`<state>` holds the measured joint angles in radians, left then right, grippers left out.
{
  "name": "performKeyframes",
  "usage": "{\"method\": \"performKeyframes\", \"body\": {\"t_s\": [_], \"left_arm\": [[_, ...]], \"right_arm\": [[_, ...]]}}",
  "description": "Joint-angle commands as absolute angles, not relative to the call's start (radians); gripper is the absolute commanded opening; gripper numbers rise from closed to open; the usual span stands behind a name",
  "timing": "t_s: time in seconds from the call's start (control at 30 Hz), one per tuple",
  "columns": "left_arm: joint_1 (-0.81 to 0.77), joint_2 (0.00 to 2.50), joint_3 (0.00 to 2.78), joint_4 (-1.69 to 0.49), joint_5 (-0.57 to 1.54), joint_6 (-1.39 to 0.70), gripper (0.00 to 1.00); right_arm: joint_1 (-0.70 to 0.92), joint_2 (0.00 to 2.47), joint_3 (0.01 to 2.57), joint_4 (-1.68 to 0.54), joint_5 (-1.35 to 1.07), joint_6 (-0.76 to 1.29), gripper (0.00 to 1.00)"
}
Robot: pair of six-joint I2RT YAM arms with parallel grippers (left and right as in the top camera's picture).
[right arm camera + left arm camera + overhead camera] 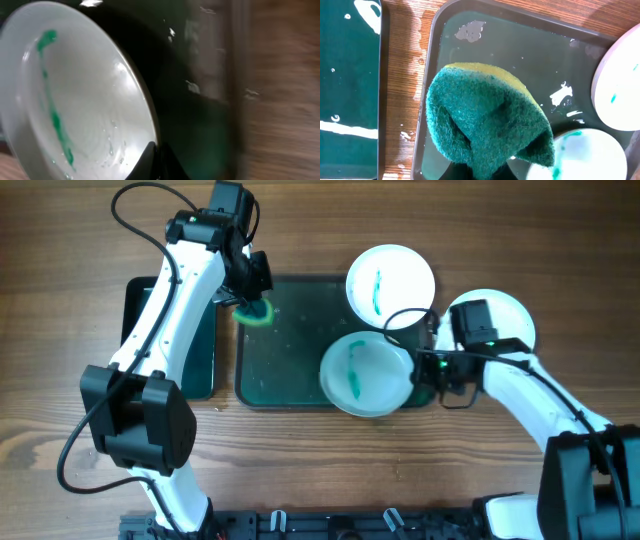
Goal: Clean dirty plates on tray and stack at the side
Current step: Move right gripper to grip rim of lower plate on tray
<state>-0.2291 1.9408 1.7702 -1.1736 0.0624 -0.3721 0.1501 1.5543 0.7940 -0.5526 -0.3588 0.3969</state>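
Nearest the robot, the pale blue plate (pixel 365 375), marked with a teal streak, lies at the near right corner of the tray (pixel 290 370), overlapping its rim. The right hand (pixel 418 368) pinches that plate's right edge. Farther back, the left hand (pixel 250 298) hangs over the tray's far left corner, closed around a folded green-and-yellow sponge (pixel 256 312). 1 streaked white plate (pixel 390 280) sits across the tray's far rim. The 2nd white plate (pixel 505 315) rests on the desk (pixel 330 460), just right of the tray. A smaller dark tray (pixel 195 370) lies left.

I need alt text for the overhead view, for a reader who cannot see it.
The left gripper holds a green sponge over the dark green tray, while the right gripper grips the rim of a teal-streaked pale blue plate.
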Motion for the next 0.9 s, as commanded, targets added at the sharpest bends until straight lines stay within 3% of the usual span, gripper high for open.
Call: {"method": "performKeyframes", "body": {"t_s": [0.0,0.07,0.17,0.3,0.4,0.5,0.6,0.87], "left_arm": [[-0.232,1.919,1.785,-1.168,0.078,-0.382,0.04],[-0.232,1.919,1.785,-1.168,0.078,-0.382,0.04],[-0.232,1.919,1.785,-1.167,0.078,-0.382,0.04],[-0.232,1.919,1.785,-1.167,0.078,-0.382,0.04],[-0.232,1.919,1.785,-1.166,0.078,-0.382,0.04],[-0.232,1.919,1.785,-1.166,0.078,-0.382,0.04],[-0.232,1.921,1.785,-1.164,0.078,-0.382,0.04],[-0.233,2.000,1.784,-1.164,0.078,-0.381,0.04]], "right_arm": [[0.278,1.567,0.794,-0.432,-0.371,0.696,0.05],[0.383,1.576,0.794,-0.313,-0.250,0.880,0.04],[0.498,1.624,0.794,-0.191,-0.101,1.003,0.04],[0.584,1.713,0.801,-0.079,-0.078,1.023,0.04],[0.562,1.736,0.831,-0.114,-0.149,0.963,0.20],[0.529,1.747,0.909,-0.202,-0.157,0.869,0.27],[0.506,1.778,0.973,-0.233,-0.158,0.811,0.27],[0.505,1.868,0.997,-0.224,-0.196,0.814,0.10]]}}
